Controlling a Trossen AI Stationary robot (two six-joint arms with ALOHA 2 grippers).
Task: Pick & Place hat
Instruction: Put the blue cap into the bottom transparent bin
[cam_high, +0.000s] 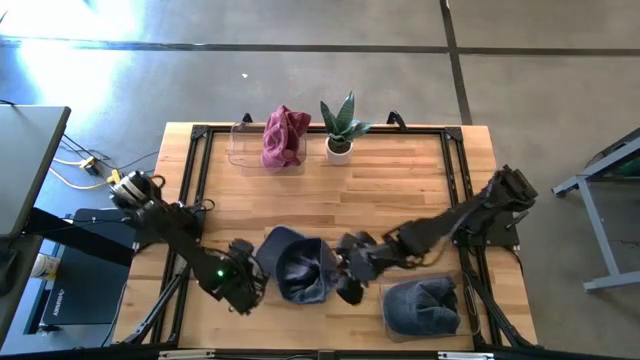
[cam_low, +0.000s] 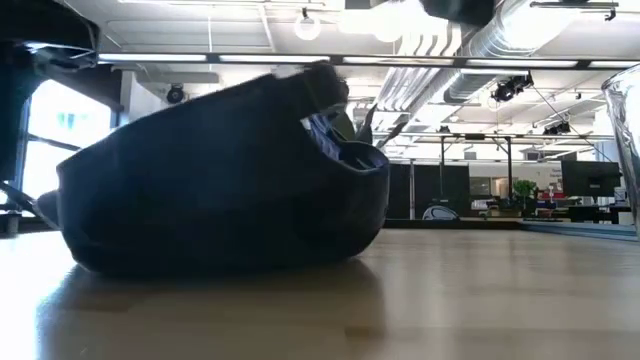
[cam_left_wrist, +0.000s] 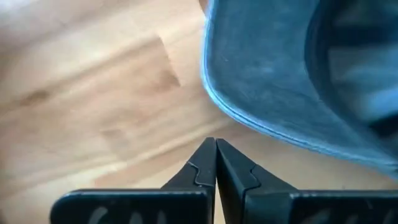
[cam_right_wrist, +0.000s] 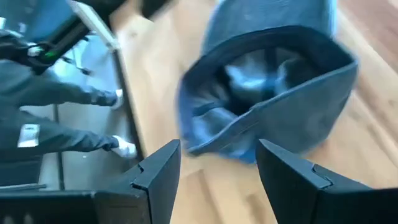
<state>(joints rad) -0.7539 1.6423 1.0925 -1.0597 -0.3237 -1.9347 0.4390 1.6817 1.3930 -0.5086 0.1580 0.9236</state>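
1. The hat (cam_high: 298, 263), dark blue, lies on the table (cam_high: 400, 190) near the middle of the front edge, its opening up and its brim toward the back-left.
2. In the low view the hat (cam_low: 225, 180) rests on the wood, filling the left half of the picture.
3. The left gripper (cam_high: 243, 283) sits just beside the hat's left side; its fingers (cam_left_wrist: 208, 171) are pressed together with nothing between them, and the hat's brim (cam_left_wrist: 273, 81) lies just ahead of the tips, apart from them.
4. The right gripper (cam_high: 350, 270) is just beside the hat's right side; its fingers (cam_right_wrist: 158, 171) are spread, and the hat (cam_right_wrist: 267, 93) lies ahead of them, not pinched.
5. A clear bin (cam_high: 423, 306) at the front right corner holds another dark blue hat (cam_high: 420, 300).
6. A second clear bin (cam_high: 262, 146) at the back edge holds a red cloth (cam_high: 284, 135).
7. A potted plant (cam_high: 340, 128) stands just right of it.
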